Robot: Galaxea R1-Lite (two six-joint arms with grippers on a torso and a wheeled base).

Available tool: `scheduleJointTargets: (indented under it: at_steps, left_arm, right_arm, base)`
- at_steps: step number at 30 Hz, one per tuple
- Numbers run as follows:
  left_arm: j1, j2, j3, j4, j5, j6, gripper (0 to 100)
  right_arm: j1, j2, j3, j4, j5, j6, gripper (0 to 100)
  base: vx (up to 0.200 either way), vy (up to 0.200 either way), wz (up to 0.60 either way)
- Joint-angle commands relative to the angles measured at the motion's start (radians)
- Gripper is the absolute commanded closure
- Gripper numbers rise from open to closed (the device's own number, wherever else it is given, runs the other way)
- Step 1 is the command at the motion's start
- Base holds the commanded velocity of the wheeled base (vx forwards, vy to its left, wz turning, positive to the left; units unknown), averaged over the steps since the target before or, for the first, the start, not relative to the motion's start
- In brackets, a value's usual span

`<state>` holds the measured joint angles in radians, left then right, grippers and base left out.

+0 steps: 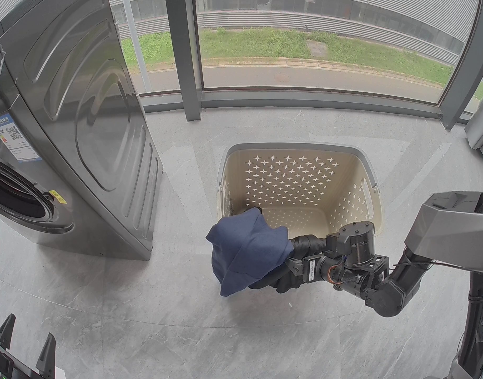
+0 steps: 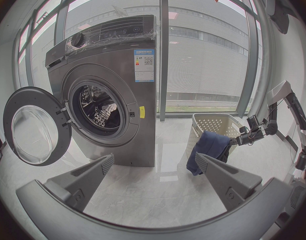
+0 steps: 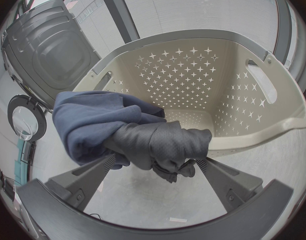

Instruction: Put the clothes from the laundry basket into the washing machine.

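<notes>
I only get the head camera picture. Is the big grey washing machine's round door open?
Observer: Yes. The left wrist view shows the round glass-windowed door swung wide open beside the grey washing machine.
Operator: Is anything inside already?
Observer: The steel drum looks bare, as far as that view reaches.
Operator: Is the right hand holding just the blue thing?
Observer: No. The right wrist view shows the right gripper open around a dark grey mesh cloth bunched together with the navy blue cloth.
</notes>
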<state>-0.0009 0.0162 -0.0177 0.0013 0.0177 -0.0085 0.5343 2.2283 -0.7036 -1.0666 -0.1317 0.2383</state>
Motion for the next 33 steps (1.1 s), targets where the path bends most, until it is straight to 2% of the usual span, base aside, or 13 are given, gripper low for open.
scheduleJointTargets:
  at_steps: [1, 7, 8, 14, 23, 25, 26, 27, 33]
  left_arm:
    - [-0.001, -0.016, 0.018, 0.000, 0.001, -0.001, 0]
    - [-0.001, -0.016, 0.018, 0.000, 0.001, -0.001, 0]
    - [-0.001, -0.016, 0.018, 0.000, 0.001, -0.001, 0]
    - [-0.001, -0.016, 0.018, 0.000, 0.001, -0.001, 0]
    - [-0.001, -0.016, 0.018, 0.000, 0.001, 0.001, 0]
    - [-0.001, -0.016, 0.018, 0.000, 0.001, -0.001, 0]
    - [-0.001, -0.016, 0.018, 0.000, 0.001, -0.001, 0]
    - [-0.001, -0.016, 0.018, 0.000, 0.001, -0.001, 0]
    - [0.001, -0.016, 0.018, 0.000, 0.001, -0.001, 0]
  right_arm:
    - [-0.005, 0.033, -0.034, -0.001, 0.000, 0.001, 0]
    - [-0.005, 0.062, -0.068, -0.012, 0.000, 0.001, 0]
    - [-0.005, 0.070, -0.070, -0.021, 0.000, -0.001, 100]
    - [-0.002, 0.079, -0.070, -0.050, 0.000, -0.002, 100]
    - [0.004, -0.059, 0.046, -0.050, 0.000, -0.001, 100]
    - [0.006, -0.187, 0.127, -0.033, 0.001, -0.001, 100]
    - [0.006, -0.187, 0.127, -0.033, 0.001, -0.001, 100]
    - [0.007, -0.291, 0.191, -0.024, 0.001, -0.001, 100]
    - [0.006, -0.556, 0.274, 0.030, 0.001, 0.001, 100]
  base:
    - [0.000, 0.000, 0.00]
    - [0.000, 0.000, 0.00]
    - [0.000, 0.000, 0.00]
    - [0.000, 0.000, 0.00]
    - [0.000, 0.000, 0.00]
    - [0.000, 0.000, 0.00]
    - [0.000, 0.000, 0.00]
    - [0.000, 0.000, 0.00]
    - [0.000, 0.000, 0.00]
